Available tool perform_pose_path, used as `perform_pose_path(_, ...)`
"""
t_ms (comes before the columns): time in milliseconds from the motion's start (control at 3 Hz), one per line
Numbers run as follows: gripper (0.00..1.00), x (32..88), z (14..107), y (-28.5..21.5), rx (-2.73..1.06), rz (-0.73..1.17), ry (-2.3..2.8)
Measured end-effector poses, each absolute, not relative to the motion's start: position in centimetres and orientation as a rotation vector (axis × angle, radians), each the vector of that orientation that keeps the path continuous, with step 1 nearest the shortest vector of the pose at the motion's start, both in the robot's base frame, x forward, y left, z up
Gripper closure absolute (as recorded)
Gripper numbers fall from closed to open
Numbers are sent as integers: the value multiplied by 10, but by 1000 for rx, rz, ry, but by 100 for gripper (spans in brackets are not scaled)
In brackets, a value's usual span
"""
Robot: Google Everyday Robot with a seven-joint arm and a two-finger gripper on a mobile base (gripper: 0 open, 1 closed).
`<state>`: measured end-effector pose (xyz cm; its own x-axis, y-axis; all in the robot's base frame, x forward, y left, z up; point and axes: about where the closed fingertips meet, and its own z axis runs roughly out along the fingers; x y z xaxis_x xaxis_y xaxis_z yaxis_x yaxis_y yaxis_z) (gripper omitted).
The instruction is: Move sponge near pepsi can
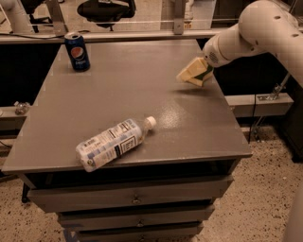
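Observation:
The pepsi can stands upright at the far left corner of the grey table. The sponge is at the far right edge of the table, and only a sliver of its dark green top shows. My gripper, with its pale yellow pads, is just above the sponge and covers most of it. My white arm reaches in from the upper right. The sponge is far across the table from the can.
A clear plastic bottle with a white label lies on its side near the table's front edge, cap pointing right. Drawers sit under the tabletop. Office chairs and a rail stand behind the table.

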<state>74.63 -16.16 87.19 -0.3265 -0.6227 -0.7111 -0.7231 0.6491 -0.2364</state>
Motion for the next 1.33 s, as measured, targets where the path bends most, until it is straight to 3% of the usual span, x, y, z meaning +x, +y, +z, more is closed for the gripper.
perform_pose_path(333,0,759,857,-167,-1019,146,2069)
perform_pose_path(667,18,764,842,-170,-996,151,2099)
perform_pose_path(1333,62,763,834,-168,-982,186,2107)
